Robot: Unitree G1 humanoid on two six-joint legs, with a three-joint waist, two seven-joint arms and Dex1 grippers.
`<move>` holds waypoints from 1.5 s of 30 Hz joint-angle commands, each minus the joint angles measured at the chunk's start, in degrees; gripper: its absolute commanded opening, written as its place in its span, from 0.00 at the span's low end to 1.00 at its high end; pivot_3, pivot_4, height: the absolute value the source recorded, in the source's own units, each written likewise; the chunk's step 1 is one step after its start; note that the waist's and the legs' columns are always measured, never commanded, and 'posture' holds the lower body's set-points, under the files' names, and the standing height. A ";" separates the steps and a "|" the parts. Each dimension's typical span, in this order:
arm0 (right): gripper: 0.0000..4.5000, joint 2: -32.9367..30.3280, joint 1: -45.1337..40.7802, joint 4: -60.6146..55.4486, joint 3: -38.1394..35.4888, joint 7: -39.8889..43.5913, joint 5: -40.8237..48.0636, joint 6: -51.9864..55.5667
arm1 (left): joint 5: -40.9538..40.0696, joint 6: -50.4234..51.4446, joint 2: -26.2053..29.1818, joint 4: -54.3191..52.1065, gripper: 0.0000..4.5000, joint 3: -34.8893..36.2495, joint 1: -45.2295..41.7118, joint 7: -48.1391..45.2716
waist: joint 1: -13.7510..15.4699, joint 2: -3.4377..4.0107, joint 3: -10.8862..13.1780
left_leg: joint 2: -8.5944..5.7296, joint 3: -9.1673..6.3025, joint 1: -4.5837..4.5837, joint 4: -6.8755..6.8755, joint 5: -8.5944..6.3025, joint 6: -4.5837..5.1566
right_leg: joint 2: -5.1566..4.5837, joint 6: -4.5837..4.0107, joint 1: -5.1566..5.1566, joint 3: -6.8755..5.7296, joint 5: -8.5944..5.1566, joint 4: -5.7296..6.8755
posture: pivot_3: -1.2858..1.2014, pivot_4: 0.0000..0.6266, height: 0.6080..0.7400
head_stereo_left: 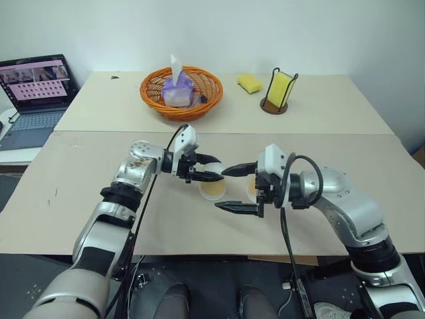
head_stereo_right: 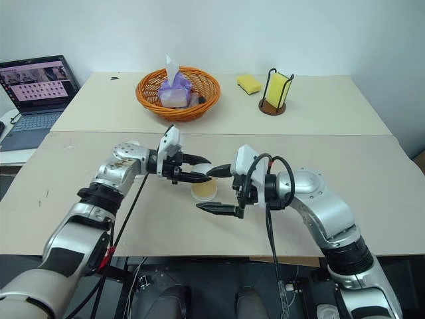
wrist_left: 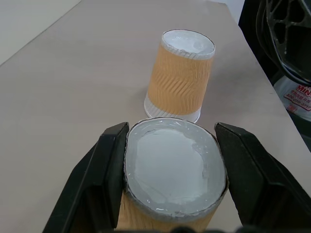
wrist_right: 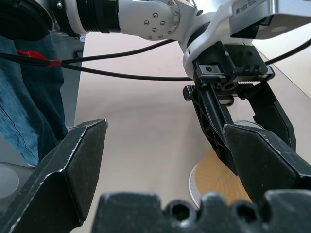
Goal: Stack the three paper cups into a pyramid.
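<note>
My left gripper (head_stereo_left: pixel 214 169) is shut on a tan-orange paper cup (wrist_left: pixel 175 170), base up, one black finger on each side near its white base. The cup's body hangs below the fingers (head_stereo_right: pixel 204 191), low over the table's middle; I cannot tell whether it touches the table. Just beyond it a second paper cup (wrist_left: pixel 179 77) stands upside down on the table, partly hidden behind my right gripper in the eye views (head_stereo_left: pixel 251 190). My right gripper (head_stereo_left: pixel 226 189) faces the left one, wide open and empty, its fingers in front of and behind the held cup.
At the back stand an orange wicker basket (head_stereo_left: pixel 206 106) with a tissue pack, a yellow sponge (head_stereo_left: pixel 250 82), and a black wire holder (head_stereo_left: pixel 279 92) with a yellow pad. A laptop (head_stereo_left: pixel 36 90) sits on a side table at the left.
</note>
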 commanded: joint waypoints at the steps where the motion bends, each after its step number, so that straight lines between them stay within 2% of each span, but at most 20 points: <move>1: 1.00 -0.13 0.14 -2.70 -2.02 -0.80 1.08 0.17 | 1.47 -1.01 -0.64 1.07 0.62 0.05 -0.48 -1.13 | -0.02 0.00 0.00 | 0.00 0.00 0.00 0.00 0.00 0.00 | 0.00 0.00 0.00 0.00 0.00 0.00 | 0.52 0.24 0.94; 3: 1.00 -0.18 0.08 -2.54 -2.00 -0.92 1.08 0.03 | 1.61 -1.32 -0.74 1.44 0.62 0.40 -0.54 -1.17 | -0.02 0.00 0.00 | 0.00 -0.01 0.00 0.00 0.00 0.00 | 0.00 0.00 0.00 0.00 0.00 0.00 | 0.52 0.24 0.94; 5: 1.00 -0.18 -0.07 -2.22 -1.96 -0.91 1.03 -0.11 | 1.63 -1.96 -0.90 1.84 0.76 1.05 -0.70 -0.79 | -0.02 0.00 0.00 | 0.00 -0.01 0.00 0.00 0.00 0.00 | 0.00 0.00 0.00 0.00 0.00 0.00 | 0.52 0.24 0.94; 6: 1.00 -0.18 -0.10 -2.18 -1.91 -0.95 0.98 -0.16 | 1.48 -1.93 -0.88 1.80 0.80 1.40 -0.77 -0.83 | -0.03 0.00 0.00 | 0.00 -0.01 0.00 0.00 0.00 0.00 | 0.00 0.00 0.00 0.00 0.00 0.00 | 0.52 0.24 0.94; 8: 1.00 -0.10 -0.27 -1.82 -1.73 -0.89 0.86 -0.28 | 1.34 -1.85 -0.60 1.37 0.97 2.29 -1.07 -0.66 | -0.07 -0.01 0.01 | 0.00 -0.01 -0.03 0.00 0.00 0.00 | 0.01 0.00 -0.04 0.00 0.00 0.00 | 0.52 0.24 0.94; 14: 1.00 0.14 -0.28 -1.18 -1.20 -0.48 0.73 -0.54 | -1.42 1.84 1.25 -4.59 0.99 6.17 -1.96 -0.43 | -0.21 -0.02 0.01 | 0.01 -0.02 -0.06 0.00 0.00 0.01 | 0.02 0.00 -0.08 0.00 0.00 0.01 | 0.52 0.24 0.94; 18: 1.00 0.41 -0.38 -0.28 -0.97 0.09 0.86 -0.70 | -7.96 13.04 5.60 -19.88 0.99 10.91 -1.05 0.80 | -0.67 -0.05 0.08 | 0.05 -0.06 -0.11 0.00 0.00 0.01 | 0.05 0.00 -0.13 0.00 0.00 0.04 | 0.52 0.24 0.94; 20: 1.00 0.42 -0.60 0.50 -0.95 0.30 0.49 -1.02 | -9.16 16.73 7.46 -26.26 0.99 12.69 0.29 4.22 | -0.94 -0.05 0.08 | 0.06 -0.06 -0.11 0.00 0.00 0.01 | 0.05 0.01 -0.14 0.00 0.00 0.04 | 0.52 0.24 0.94; 22: 1.00 0.60 -1.06 1.45 -1.19 0.29 0.29 -1.20 | -11.88 21.48 8.27 -31.82 0.99 15.88 1.56 8.71 | -1.13 -0.05 0.08 | 0.06 -0.08 -0.09 0.00 0.00 0.01 | 0.05 0.01 -0.12 0.00 0.00 0.06 | 0.52 0.24 0.94; 25: 1.00 1.11 -2.00 3.66 -1.50 -0.37 -0.62 -1.80 | -10.77 27.00 2.19 -42.93 0.99 24.13 7.86 31.65 | -1.33 -0.04 0.08 | 0.06 -0.09 -0.03 0.03 0.00 0.01 | 0.03 0.01 -0.08 0.00 -0.01 0.14 | 0.52 0.24 0.94; 28: 1.00 1.25 -2.03 4.70 -2.10 -0.87 -0.88 -1.82 | -0.89 25.01 -8.59 -55.67 0.99 26.81 19.43 55.92 | -1.14 -0.06 0.07 | 0.05 -0.09 0.07 0.08 -0.01 0.01 | -0.01 0.02 0.01 0.03 -0.01 0.19 | 0.52 0.24 0.94; 31: 1.00 1.40 -1.95 5.25 -2.98 -0.94 -0.51 -1.48 | 9.00 24.24 -16.18 -64.79 0.99 24.34 31.03 71.19 | -1.18 -0.09 0.07 | 0.02 -0.07 -0.02 0.08 -0.01 0.02 | -0.04 0.02 -0.09 0.11 -0.01 0.42 | 0.52 0.24 0.94; 35: 1.00 2.04 -2.56 6.72 -3.54 -1.18 -0.73 -1.39 | 14.51 21.87 -21.63 -68.61 0.99 21.38 39.83 80.20 | -0.35 -0.10 0.08 | -0.01 -0.05 -0.08 0.07 -0.01 0.01 | -0.03 0.01 -0.31 0.15 0.00 0.43 | 0.52 0.24 0.94; 45: 1.00 3.44 -2.99 7.35 -3.27 -1.07 -0.84 -1.21 | 11.89 18.27 -18.95 -60.15 0.99 26.23 39.87 81.31 | 0.12 -0.10 0.07 | -0.05 -0.04 0.06 0.06 -0.02 0.00 | -0.03 0.01 -0.06 0.12 -0.01 0.22 | 0.52 0.24 0.94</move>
